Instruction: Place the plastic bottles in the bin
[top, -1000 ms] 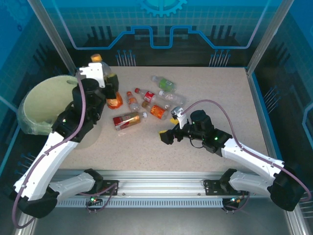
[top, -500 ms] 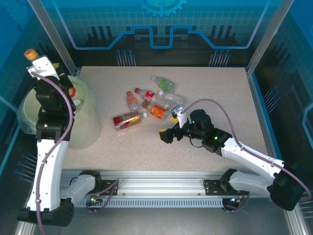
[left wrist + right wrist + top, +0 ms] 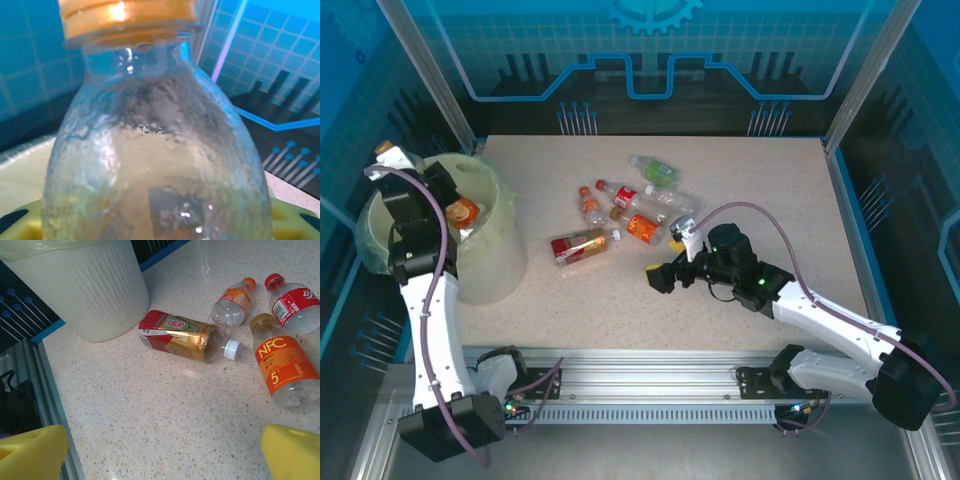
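My left claw (image 3: 423,185) is clenched round the middle of an orange-capped bottle (image 3: 160,150). I hold it above the bin (image 3: 498,262), which stands at the left edge of the tabletop (image 3: 760,180). In the wrist view the clear shoulder and cap rise straight ahead of me. My yellow pads (image 3: 295,220) pinch the body from either side, and the bin's pale rim sits low on the left.

From overhead the bottle's long axis runs slantwise. The cap points out past the far-left rim, and the orange-labelled base hangs over the open mouth. The drop turns on that, I think: with the base end inside the rim line, a release here should send it base-first into the liner, though the cap end could clip the rim.

My right claw (image 3: 663,277) is spread wide and holds nothing, low over the middle of the tabletop. The other bottles lie loose ahead of it, toward the bin. The red-labelled bottle (image 3: 180,337) is on its side, with its white cap to the right in the wrist view. An NFC bottle (image 3: 282,367) lies just right of it, cap away from me.

All of these are far closer to my right claw than to the left, so I judge the next pick falls to the right arm. The red bottle's length runs along the line between my fingers, so the wrist would need turning to span its width.
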Available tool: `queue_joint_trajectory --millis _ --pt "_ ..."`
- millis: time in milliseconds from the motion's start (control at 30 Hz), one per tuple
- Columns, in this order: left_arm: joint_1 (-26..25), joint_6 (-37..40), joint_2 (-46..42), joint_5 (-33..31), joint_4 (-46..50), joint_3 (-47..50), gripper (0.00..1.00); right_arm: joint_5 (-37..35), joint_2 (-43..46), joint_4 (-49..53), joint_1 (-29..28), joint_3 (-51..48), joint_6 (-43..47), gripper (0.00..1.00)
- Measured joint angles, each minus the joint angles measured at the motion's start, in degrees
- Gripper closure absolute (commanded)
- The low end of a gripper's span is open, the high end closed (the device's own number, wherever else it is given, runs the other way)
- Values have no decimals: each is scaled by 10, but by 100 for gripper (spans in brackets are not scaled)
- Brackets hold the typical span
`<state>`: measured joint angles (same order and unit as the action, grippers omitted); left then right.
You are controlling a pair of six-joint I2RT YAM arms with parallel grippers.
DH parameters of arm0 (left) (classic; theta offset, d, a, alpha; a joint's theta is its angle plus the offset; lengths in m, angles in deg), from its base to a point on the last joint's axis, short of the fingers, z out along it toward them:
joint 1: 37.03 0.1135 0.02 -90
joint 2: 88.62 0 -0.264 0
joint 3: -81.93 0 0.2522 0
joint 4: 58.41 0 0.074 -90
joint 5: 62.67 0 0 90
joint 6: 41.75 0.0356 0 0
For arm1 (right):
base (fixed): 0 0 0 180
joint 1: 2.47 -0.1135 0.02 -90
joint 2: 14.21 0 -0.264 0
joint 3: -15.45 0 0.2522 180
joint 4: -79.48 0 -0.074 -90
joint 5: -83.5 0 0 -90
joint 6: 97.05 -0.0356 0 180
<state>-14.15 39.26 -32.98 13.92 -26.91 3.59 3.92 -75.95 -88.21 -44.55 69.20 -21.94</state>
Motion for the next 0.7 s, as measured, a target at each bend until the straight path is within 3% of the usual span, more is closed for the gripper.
queue_joint_trajectory --millis 133,333,600,700 --pt "3 -2 4 51 0 19 44 -5 0 1 0 0 0 0" --pt "3 -12 7 75 -1 59 39 -6 -8 0 0 3 0 0" --pt "3 -56 7 79 -3 109 16 -5 -18 1 0 3 0 0" --pt "3 -68 6 79 -3 108 13 -7 -18 2 0 5 0 0"
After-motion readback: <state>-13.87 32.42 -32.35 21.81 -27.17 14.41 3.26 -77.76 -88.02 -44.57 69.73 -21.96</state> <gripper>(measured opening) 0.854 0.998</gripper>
